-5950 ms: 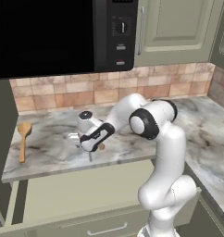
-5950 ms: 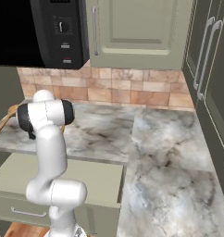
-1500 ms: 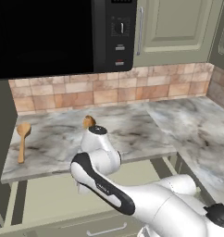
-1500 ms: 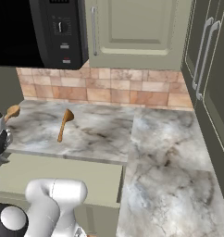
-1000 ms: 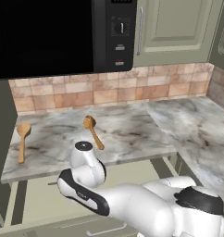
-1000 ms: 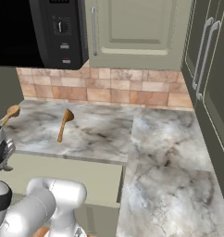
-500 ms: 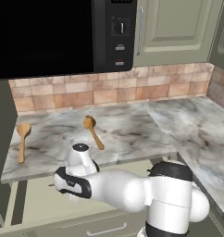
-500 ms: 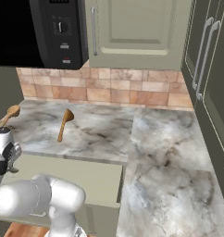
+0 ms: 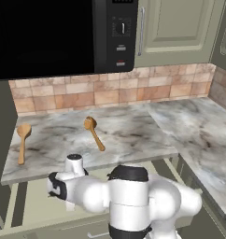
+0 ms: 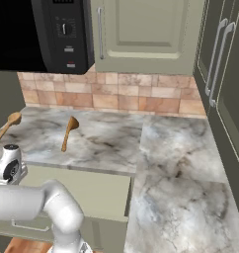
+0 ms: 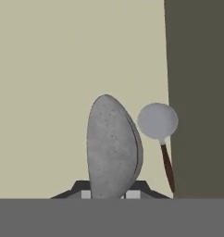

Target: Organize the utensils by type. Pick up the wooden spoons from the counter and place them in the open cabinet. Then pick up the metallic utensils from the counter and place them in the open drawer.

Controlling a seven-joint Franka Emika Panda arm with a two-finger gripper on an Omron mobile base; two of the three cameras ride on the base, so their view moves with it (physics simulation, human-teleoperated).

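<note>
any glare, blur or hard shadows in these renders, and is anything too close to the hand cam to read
Left base view: flat even light, no glare, wooden spoons sharp. Right base view: counter evenly lit with faint shadows. Hand view: metal spoon bowl sits very close, with the claw's fingers showing either side; drawer floor featureless.

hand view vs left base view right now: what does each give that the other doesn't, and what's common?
Hand view gives: the grey metal spoon bowl-up, rising from the tool, which is shut on it; beside it a small round grey head on a thin brown stem, identity unclear.

Left base view gives: two wooden spoons lying apart on the counter, the black microwave above, and the tile backsplash.

Shared: the pale inside of the open drawer, which the arm reaches down into.
</note>
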